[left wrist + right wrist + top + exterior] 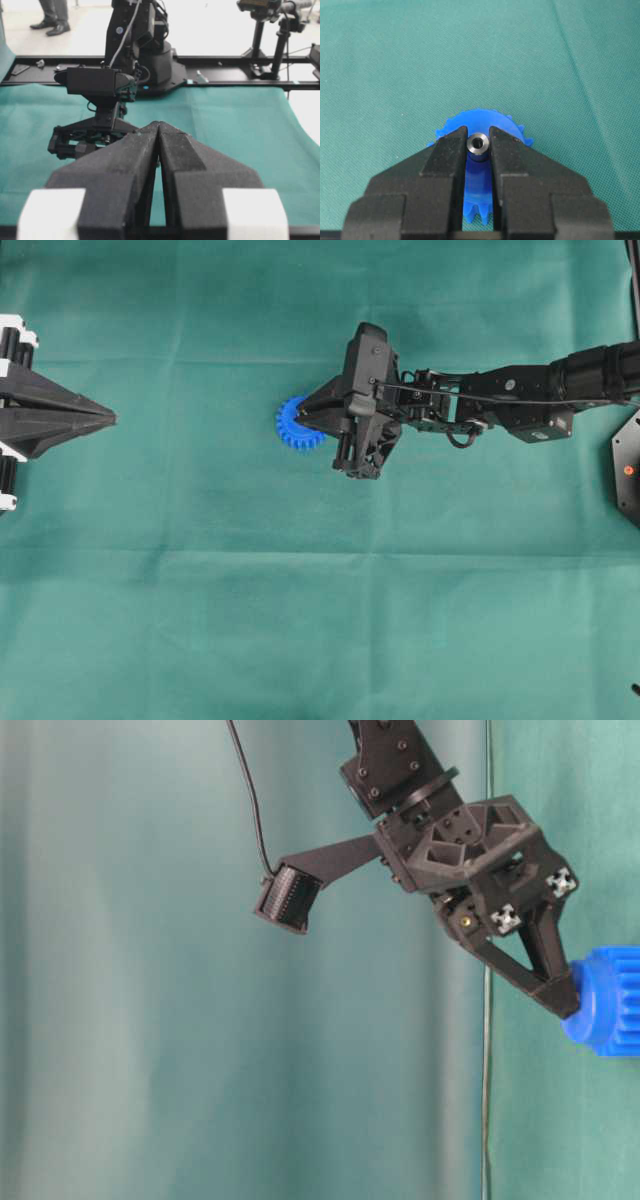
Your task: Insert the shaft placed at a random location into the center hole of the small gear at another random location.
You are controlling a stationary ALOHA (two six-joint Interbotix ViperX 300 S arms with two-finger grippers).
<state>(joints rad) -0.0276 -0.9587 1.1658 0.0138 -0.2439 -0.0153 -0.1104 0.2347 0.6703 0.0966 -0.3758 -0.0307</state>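
The right gripper [479, 146] is pinching the shaft [478, 144] right at its fingertips, and the wrist view is showing why: the pin is standing on end between the two black fingers [445, 155], its round end facing up, and, by my reading, it is already standing in the small gear's hub. The shaft is looking like a short silvery-grey stub with a shiny ring-shaped end and a dark centre, far narrower than the gear beneath it. Just past the jaw tips the bright blue teeth are fanning out on both sides, and more blue is showing in the gap between the fingers, nearer the wrist. The center hole is hiding under the pin and the fingers, so how deep the pin is sitting in it I cannot tell. From table level the fingertips are meeting the gear's top edge, with the gripper tilting down toward it. Overhead, the gear is lying flat on the green cloth [200, 620], peeking out beyond the tips. Well away from those jaws, at the far edge of the cloth, the left gripper [159, 131] is sitting idle, fingers pressed together on nothing.
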